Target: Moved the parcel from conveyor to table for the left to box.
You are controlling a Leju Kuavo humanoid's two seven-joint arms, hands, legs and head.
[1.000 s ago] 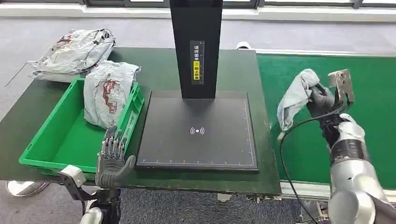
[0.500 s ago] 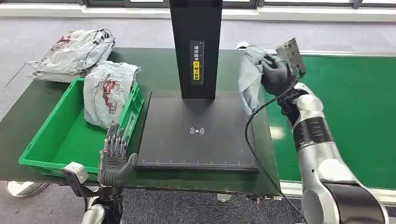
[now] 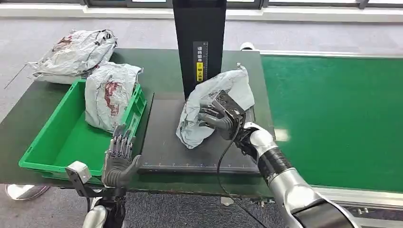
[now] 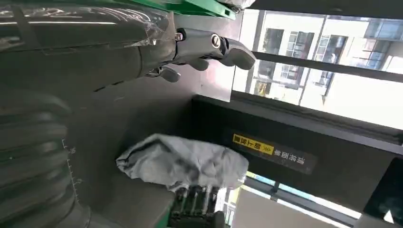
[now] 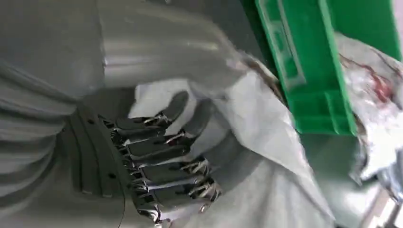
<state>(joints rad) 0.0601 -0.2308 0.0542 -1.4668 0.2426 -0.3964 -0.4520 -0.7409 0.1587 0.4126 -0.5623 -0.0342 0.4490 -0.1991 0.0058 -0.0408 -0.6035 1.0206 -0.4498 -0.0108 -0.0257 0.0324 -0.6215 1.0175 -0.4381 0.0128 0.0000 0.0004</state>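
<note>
Carried across from the green conveyor (image 3: 332, 118) since a second ago, the parcel (image 3: 209, 111) now sits over the black pad (image 3: 166, 142) on the bench (image 3: 161, 66), just in front of the dark upright post (image 3: 199, 47). It is a soft grey plastic mailer, crumpled and creased, with no firm shape. Its long axis runs on a slant, from a low end near the pad's middle up to a pointed corner beside the post. The right robot hand (image 3: 219, 116) is letting go of it, dark fingers (image 5: 161, 152) laid across the folds of the film. Whether the low end touches the pad or hangs just above it is hard to tell, and the right wrist view is blurred.

Well to the left of that robot hand, the left robot hand (image 3: 119, 159) stands upright at the bench's near edge with its fingers apart, holding nothing. Just beyond it lies a green plastic crate (image 3: 57, 142) with a second grey mailer (image 3: 109, 92) leaning in it. A third crumpled mailer (image 3: 76, 52) lies on the bench's far corner past the crate.
</note>
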